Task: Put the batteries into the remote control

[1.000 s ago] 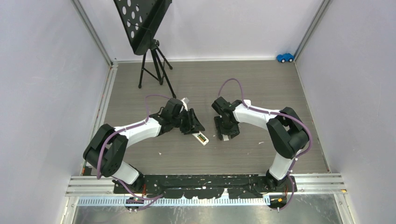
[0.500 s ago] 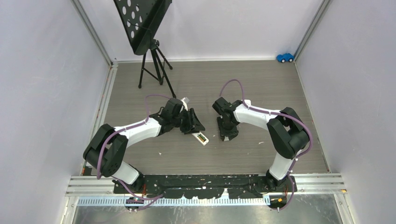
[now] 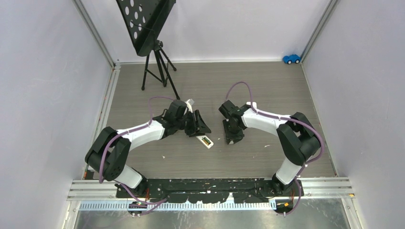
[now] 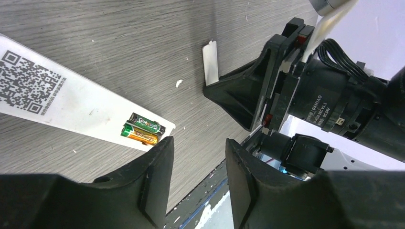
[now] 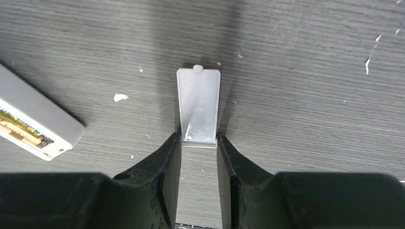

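The white remote [image 4: 71,107] lies back side up on the grey floor, its battery bay open at the near end. Two batteries [image 4: 143,130] sit side by side in the bay, one green, one orange-yellow. In the top view the remote [image 3: 206,141] lies partly under my left gripper [image 3: 198,125]. My left gripper [image 4: 198,152] is open and empty just above the remote's bay end. My right gripper [image 5: 199,143] is shut on the near end of the white battery cover [image 5: 198,105], which rests on the floor to the right of the remote [image 5: 33,124].
A black music stand [image 3: 148,24] on a tripod stands at the back left. A small blue toy car [image 3: 292,58] sits in the back right corner. Walls close in on both sides. My right gripper [image 4: 286,95] shows close by in the left wrist view.
My right gripper has closed on the battery cover, and its elbow has shifted a little right. The left arm and the remote have not moved.
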Controlling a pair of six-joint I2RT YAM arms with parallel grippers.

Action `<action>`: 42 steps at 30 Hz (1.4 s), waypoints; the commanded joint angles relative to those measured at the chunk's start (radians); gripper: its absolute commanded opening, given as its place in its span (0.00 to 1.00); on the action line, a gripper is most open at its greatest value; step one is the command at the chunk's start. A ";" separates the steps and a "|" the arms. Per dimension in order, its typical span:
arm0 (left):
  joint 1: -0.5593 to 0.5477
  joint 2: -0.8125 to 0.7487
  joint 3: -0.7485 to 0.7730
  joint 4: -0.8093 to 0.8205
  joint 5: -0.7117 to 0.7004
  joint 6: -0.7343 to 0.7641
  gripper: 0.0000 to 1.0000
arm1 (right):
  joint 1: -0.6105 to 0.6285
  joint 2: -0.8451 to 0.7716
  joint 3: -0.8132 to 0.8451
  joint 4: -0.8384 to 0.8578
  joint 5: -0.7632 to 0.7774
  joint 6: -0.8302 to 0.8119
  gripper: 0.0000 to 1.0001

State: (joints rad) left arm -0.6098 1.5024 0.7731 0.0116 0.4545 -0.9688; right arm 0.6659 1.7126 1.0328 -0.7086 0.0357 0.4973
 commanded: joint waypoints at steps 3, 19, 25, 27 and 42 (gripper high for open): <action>0.007 -0.029 -0.009 0.087 0.049 -0.027 0.50 | 0.004 -0.193 -0.065 0.132 -0.112 -0.023 0.27; 0.013 -0.066 -0.022 0.136 0.081 -0.075 0.56 | 0.131 -0.330 -0.073 0.275 -0.260 -0.069 0.26; 0.012 -0.070 -0.031 0.105 0.081 -0.068 0.35 | 0.134 -0.322 -0.061 0.293 -0.258 -0.060 0.26; 0.012 -0.070 -0.031 0.099 0.085 -0.068 0.33 | 0.134 -0.320 -0.057 0.297 -0.258 -0.060 0.26; 0.034 -0.088 0.048 -0.145 0.062 -0.071 0.00 | 0.154 -0.435 -0.062 0.304 -0.128 -0.144 0.68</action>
State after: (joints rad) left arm -0.5957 1.4555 0.7502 0.0383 0.5259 -1.0397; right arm 0.7998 1.3819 0.9478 -0.4431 -0.1593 0.4095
